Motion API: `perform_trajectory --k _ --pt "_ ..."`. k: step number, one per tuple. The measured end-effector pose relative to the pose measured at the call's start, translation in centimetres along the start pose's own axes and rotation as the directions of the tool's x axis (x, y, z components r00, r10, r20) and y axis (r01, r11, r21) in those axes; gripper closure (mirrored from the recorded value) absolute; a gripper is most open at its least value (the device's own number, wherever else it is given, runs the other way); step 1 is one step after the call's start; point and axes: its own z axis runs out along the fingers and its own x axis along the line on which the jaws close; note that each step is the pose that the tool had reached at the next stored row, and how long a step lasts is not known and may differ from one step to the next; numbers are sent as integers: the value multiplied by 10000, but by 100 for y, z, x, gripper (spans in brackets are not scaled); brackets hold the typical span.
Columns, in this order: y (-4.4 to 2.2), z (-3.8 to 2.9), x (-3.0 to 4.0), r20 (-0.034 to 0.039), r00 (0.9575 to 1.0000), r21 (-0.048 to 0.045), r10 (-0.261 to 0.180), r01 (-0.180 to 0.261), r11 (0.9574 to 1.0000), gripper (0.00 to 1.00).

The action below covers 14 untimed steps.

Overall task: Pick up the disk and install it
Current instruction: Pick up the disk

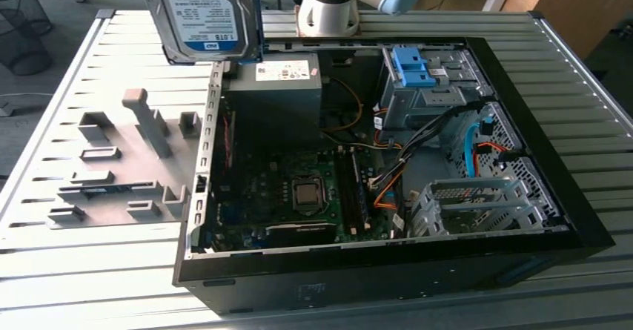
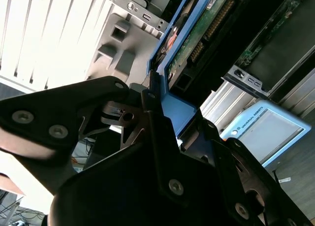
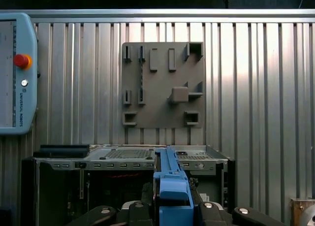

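One disk (image 1: 203, 15) hangs upright at the upper left of the exterior view, over the upper-left corner of the open computer case (image 1: 396, 289) and near the grey fixture plate (image 1: 124, 168), while in the first wrist view the gripper (image 3: 173, 211) is clamped on its blue rail (image 3: 170, 179).

At the upper left of the exterior view, the flat silver metal disk (image 1: 203, 18) carries a white-and-blue label (image 1: 207, 7) with black print too small to make out. Just below it, a small white sticker (image 1: 284, 71) with dark print sits on the dark grey metal box (image 1: 275, 107). In the first wrist view, a short line of dark lettering (image 3: 24, 113) runs along the light blue control pendant (image 3: 30, 44).
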Motion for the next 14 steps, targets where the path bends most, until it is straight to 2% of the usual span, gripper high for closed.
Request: perform_trajectory --k 14 --pt "-43 0 1 1 10000 1 -1 1 10000 64"
